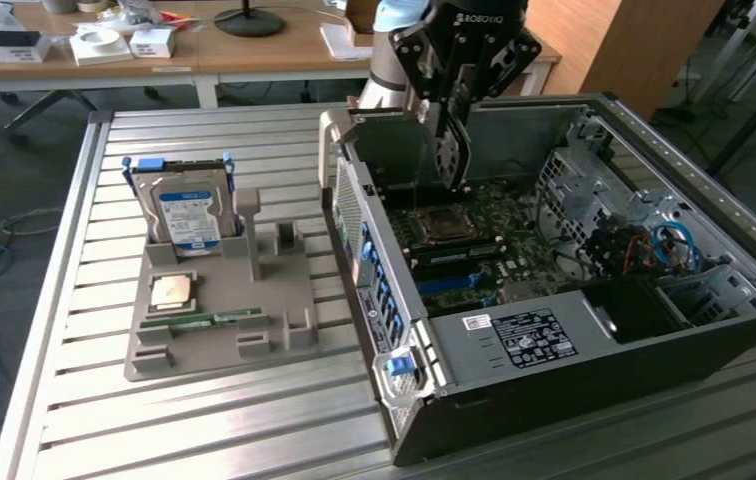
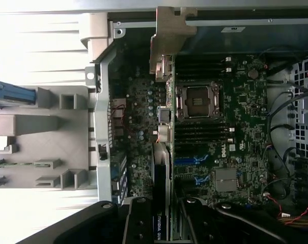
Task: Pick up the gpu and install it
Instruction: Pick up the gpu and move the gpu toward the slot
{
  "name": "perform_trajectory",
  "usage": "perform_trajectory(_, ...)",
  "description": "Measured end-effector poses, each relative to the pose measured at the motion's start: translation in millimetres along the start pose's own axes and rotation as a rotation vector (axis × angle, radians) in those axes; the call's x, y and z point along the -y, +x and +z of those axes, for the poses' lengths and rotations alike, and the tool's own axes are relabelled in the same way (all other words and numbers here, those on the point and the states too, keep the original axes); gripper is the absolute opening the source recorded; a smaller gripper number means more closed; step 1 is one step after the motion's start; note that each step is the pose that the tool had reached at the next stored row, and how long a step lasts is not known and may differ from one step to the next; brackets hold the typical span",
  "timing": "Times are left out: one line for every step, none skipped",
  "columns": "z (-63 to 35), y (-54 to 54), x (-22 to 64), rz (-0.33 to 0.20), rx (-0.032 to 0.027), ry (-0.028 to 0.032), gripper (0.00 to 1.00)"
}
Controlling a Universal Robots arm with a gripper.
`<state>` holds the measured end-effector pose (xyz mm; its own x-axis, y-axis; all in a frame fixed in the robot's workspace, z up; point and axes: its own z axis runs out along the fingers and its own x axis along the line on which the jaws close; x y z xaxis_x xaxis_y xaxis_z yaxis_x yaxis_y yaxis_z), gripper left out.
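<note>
The gpu [image 1: 452,160] is a thin dark card that hangs upright and edge-on below my gripper [image 1: 456,105], which is shut on its upper edge. It hovers inside the open computer case [image 1: 698,200], above the motherboard [image 1: 485,250] and just behind the CPU socket [image 1: 438,222]. In the wrist view the gpu [image 2: 161,168] runs as a narrow dark strip from my gripper [image 2: 163,221] out over the motherboard [image 2: 230,132]. Its pale bracket end [image 2: 164,66] reaches toward the case's rear wall. The card is still above the board, not touching it.
A grey parts holder [image 1: 218,310] lies on the slatted metal table [image 1: 85,400] at the exterior view's left of the case. It carries a silver hard drive [image 1: 189,210], a CPU chip [image 1: 171,292] and a green memory stick [image 1: 205,320]. Cables [image 1: 665,245] lie at the case's right side.
</note>
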<state>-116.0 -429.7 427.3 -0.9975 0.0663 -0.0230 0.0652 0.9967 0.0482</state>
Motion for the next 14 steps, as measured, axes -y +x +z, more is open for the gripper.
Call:
perform_trajectory(0.1, -1.3, -0.1, 0.000, 0.0000, -0.0001, 0.26)
perform_trajectory(0.1, -2.7, -0.2, 0.000, 0.0000, -0.0001, 0.26)
perform_trajectory(0.1, -4.1, -0.3, 0.000, 0.0000, 0.0000, 0.26)
perform_trajectory(0.2, -5.4, -0.5, 0.000, 0.0000, -0.0001, 0.26)
perform_trajectory(0.2, -6.8, -0.6, 0.000, 0.0001, 0.0000, 0.26)
perform_trajectory(0.3, -8.4, -0.7, 0.000, 0.0000, -0.0001, 0.26)
perform_trajectory(0.3, -10.0, -0.8, 0.000, 0.0000, -0.0001, 0.26)
perform_trajectory(0.4, -11.6, -1.0, 0.000, 0.0001, -0.0001, 0.26)
perform_trajectory(0.4, -13.3, -1.1, 0.000, 0.0001, -0.0001, 0.26)
perform_trajectory(0.5, -14.9, -1.3, 0.000, 0.0000, -0.0001, 0.26)
perform_trajectory(0.5, -16.6, -1.4, 0.000, 0.0001, -0.0001, 0.26)
perform_trajectory(0.5, -18.2, -1.6, 0.000, 0.0000, -0.0001, 0.26)
perform_trajectory(0.6, -19.9, -1.7, 0.000, 0.0001, -0.0001, 0.26)
perform_trajectory(0.6, -21.6, -1.9, 0.000, 0.0000, -0.0001, 0.26)
